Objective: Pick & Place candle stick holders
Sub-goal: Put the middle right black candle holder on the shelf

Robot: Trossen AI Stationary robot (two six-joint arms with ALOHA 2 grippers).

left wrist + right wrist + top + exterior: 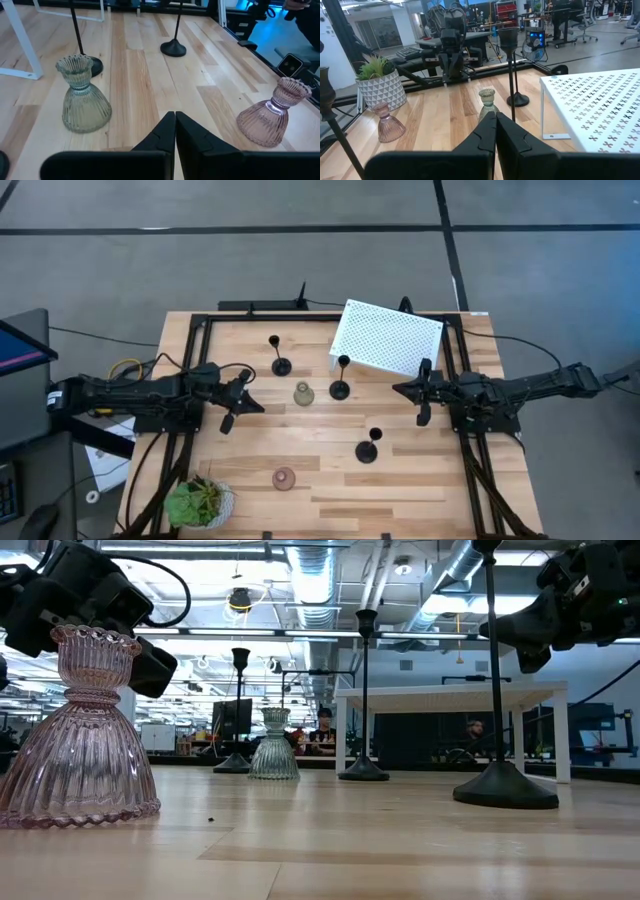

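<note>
Fingers pressed together, the left gripper (227, 423) is hovering just beside the grey-green holder (303, 393), on the side away from the white stand (386, 337). It should be opening first, then closing low around the holder's narrow neck. The right gripper (421, 419), also closed, is waiting beside the stand.

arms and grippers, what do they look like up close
Both arms are black, boxy segments with loose dark cables along them; yellow wiring shows near the left base. The left gripper and right gripper have matte black wedge-shaped jaws tapering to narrow tips. A small white label is visible on the left arm.
</note>
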